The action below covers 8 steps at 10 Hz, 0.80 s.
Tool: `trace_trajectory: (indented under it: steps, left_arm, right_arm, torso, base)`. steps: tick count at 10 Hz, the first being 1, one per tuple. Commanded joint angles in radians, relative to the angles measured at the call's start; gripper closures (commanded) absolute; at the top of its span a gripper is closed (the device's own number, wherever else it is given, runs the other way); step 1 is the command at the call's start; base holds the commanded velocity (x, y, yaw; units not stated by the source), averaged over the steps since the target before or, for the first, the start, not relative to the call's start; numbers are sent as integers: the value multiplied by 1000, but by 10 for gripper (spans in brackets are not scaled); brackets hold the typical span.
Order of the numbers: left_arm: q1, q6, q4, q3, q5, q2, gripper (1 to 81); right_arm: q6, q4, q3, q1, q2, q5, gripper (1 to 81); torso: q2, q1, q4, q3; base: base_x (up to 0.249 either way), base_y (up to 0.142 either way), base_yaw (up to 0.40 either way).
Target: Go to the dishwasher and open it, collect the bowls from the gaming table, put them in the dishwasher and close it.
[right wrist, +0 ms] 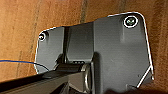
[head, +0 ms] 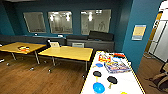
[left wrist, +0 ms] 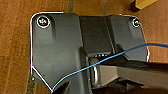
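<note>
Finger spread on either arm cannot be told; both wrists hang over wood floor. Gaming table lies ahead-right; blue bowl sits at its near end, just short of two black paddles. Advised: square the base to that end before reaching.

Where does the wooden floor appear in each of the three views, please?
Head view: the wooden floor fills the lower left, under the yellow tables and beside the gaming table.
Left wrist view: the floor lies behind the robot's dark plate.
Right wrist view: the floor again lies behind the plate.
Shared landmark: the floor's dark plank seams; both wrist views also show a blue cable.
</note>
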Motion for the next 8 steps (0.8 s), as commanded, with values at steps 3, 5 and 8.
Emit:
trace_trajectory:
  steps: [3,5,8]
  left_arm:
    - [-46,-3,-2,3,54,0,10]
    - [-46,-3,-2,3,57,-2,10]
    - [-46,-3,-3,3,57,-2,10]
  right_arm:
    - [-1,-9,3,48,-11,-44,10]
    - [-1,-9,3,50,-11,-44,10]
    - [-1,-9,2,48,-11,-44,10]
  torso:
    - [0,0,0,0]
    - [0,0,0,0]
    - [0,0,0,0]
  base:
    - [0,0,0]
    - [0,0,-139]
    - [0,0,-232]
